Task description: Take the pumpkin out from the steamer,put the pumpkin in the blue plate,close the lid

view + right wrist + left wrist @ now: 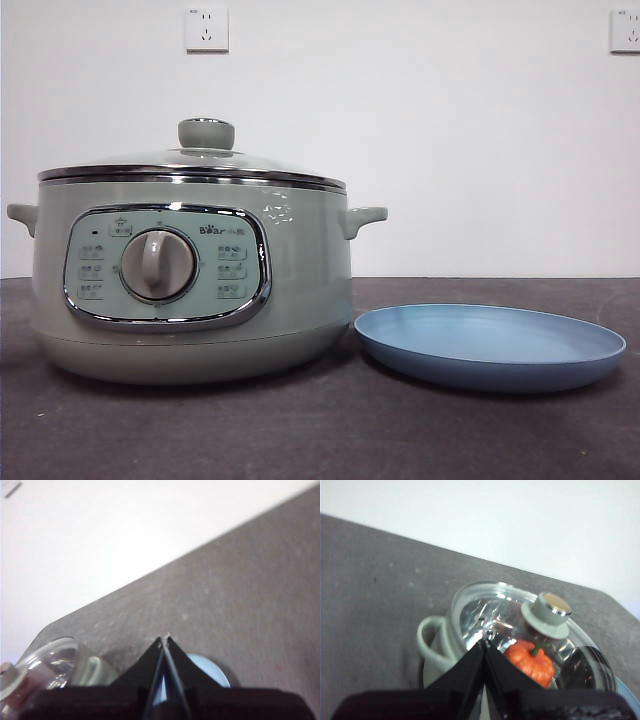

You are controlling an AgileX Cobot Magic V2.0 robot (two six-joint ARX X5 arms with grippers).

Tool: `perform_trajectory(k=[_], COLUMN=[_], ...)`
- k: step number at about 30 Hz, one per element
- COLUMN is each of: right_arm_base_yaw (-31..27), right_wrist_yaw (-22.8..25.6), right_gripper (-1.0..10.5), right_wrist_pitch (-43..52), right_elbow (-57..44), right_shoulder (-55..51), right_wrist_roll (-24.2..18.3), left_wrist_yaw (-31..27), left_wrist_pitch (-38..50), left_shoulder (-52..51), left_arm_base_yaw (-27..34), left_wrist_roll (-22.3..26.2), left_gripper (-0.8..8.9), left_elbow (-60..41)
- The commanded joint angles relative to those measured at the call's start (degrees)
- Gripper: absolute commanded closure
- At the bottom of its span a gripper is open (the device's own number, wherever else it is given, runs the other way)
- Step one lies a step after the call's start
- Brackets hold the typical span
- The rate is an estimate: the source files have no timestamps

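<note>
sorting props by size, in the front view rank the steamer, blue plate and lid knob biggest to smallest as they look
1. steamer
2. blue plate, narrower and far flatter than the pot
3. lid knob, clearly smallest

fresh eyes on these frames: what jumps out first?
The big sage-green steamer fills the left half of the front view, its glass lid on. The blue plate lies bare beside it on the dark table. Through the lid, the left wrist view shows the orange pumpkin inside. Both grippers, left and right, hang above with fingers together.
</note>
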Motion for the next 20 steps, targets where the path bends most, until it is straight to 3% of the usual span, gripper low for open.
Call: perform_trajectory(k=[1, 7, 14, 17, 20], right_arm_base_yaw=[-0.1, -0.1, 0.0, 0.0, 0.0], right_wrist_yaw=[-2.2, -8.4, -13.1, -14.6, -14.3], right_gripper=[9.6, 9.6, 9.6, 8.6, 6.5], right_wrist_pitch=[-1.5, -9.1, -11.1, -11.1, -11.4], right_elbow=[7.4, 22.3, 30.1, 30.5, 30.5], right_shoulder=[5.1, 16.9, 25.6, 27.7, 29.0], right_wrist_roll=[-8.2, -17.3, -21.2, -21.1, -21.0], left_wrist_yaw=[1.0, 5.9, 11.0, 10.9, 10.7], left_wrist_pitch=[-0.4, -4.1, -11.8, -13.5, -13.6], left_shoulder=[4.3, 14.5, 23.8, 25.6, 26.0], left_arm_base_yaw=[0.1, 0.1, 0.1, 0.1, 0.1], left_wrist_roll=[7.2, 13.2, 18.8, 19.4, 19.4], left_gripper=[8.21, 8.21, 8.19, 8.17, 7.50], left_elbow=[4.9, 16.1, 25.7, 27.6, 27.8])
